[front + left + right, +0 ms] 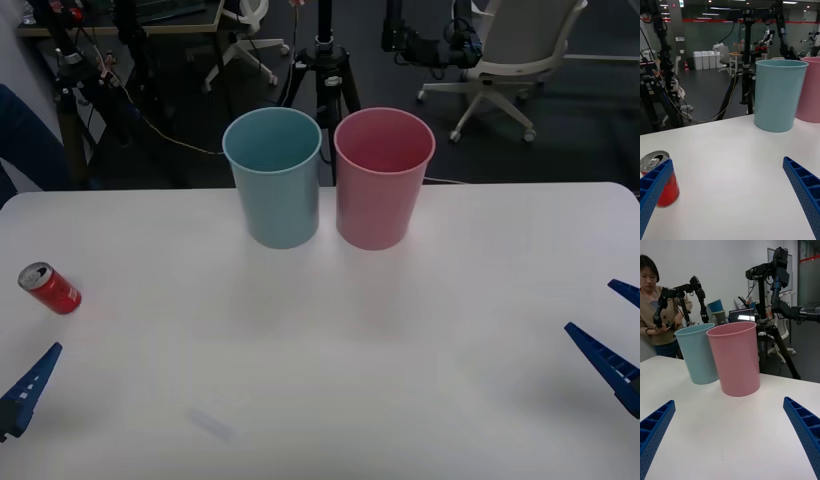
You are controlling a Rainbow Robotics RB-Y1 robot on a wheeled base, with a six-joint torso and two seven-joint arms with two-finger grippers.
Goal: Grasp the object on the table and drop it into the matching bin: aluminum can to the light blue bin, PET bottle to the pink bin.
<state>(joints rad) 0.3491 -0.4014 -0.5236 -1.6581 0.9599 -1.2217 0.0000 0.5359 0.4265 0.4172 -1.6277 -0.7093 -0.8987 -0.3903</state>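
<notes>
The red aluminum can (49,288) stands upright on the white table (330,330), at about nine o'clock from the table's middle, near the left edge. Its silver top faces up. In the left wrist view the can (658,183) sits just behind one blue ribbed finger (655,191) of the left tool (730,198), partly covered by it; whether they touch cannot be told. The left tool (20,395) hangs low at about six o'clock from the can, near the table's front left corner, its fingers spread wide apart and holding nothing.

Well apart from the can, toward two o'clock from it, the light blue bin (274,178) stands upright near the table's far edge. The pink bin (382,178) stands upright at three o'clock from the blue one, their rims just beside each other. In the right wrist view the pink bin (735,358) is nearer, with the light blue bin (698,352) behind it.

The right tool (618,335) waits at the table's right edge, at about four o'clock from the pink bin, its fingers (805,427) apart and empty.
</notes>
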